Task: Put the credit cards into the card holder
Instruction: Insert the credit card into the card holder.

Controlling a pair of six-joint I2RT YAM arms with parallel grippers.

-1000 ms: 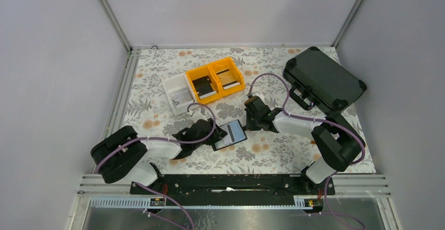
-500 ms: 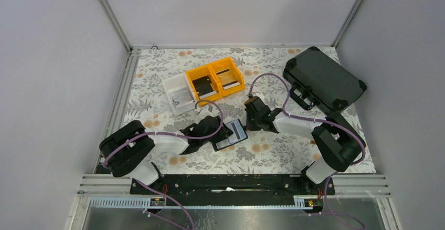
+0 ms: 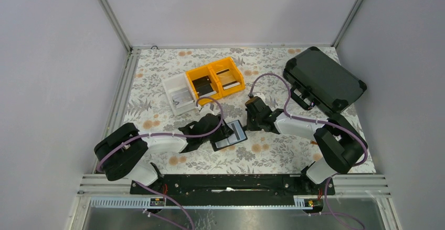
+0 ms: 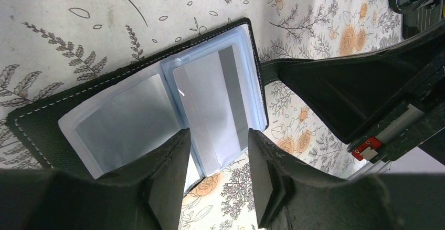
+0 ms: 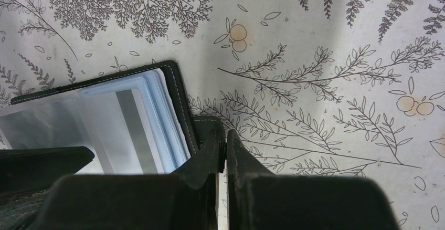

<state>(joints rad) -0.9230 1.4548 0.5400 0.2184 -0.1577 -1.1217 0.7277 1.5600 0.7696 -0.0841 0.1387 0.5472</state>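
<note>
The card holder (image 3: 231,134) lies open on the floral table, clear light-blue sleeves up. It also shows in the left wrist view (image 4: 157,98) and the right wrist view (image 5: 105,119). A grey strip (image 4: 233,91) shows inside its right sleeve. My left gripper (image 3: 223,131) is open and empty, its jaws (image 4: 216,138) straddling the holder's near edge. My right gripper (image 3: 252,122) is shut on the holder's small black tab (image 5: 209,126) at its right edge. Credit cards lie in the yellow bins (image 3: 203,88) (image 3: 226,79) and in the white bin (image 3: 182,100).
Two yellow bins (image 3: 215,67) and a white bin (image 3: 171,85) stand behind the holder. A large black hard case (image 3: 324,79) sits at the back right. The right gripper's body (image 4: 357,83) shows close to the holder in the left wrist view.
My left gripper has moved slightly right over the card holder's left side. The right gripper has stayed at the tab; the holder shifted slightly.
</note>
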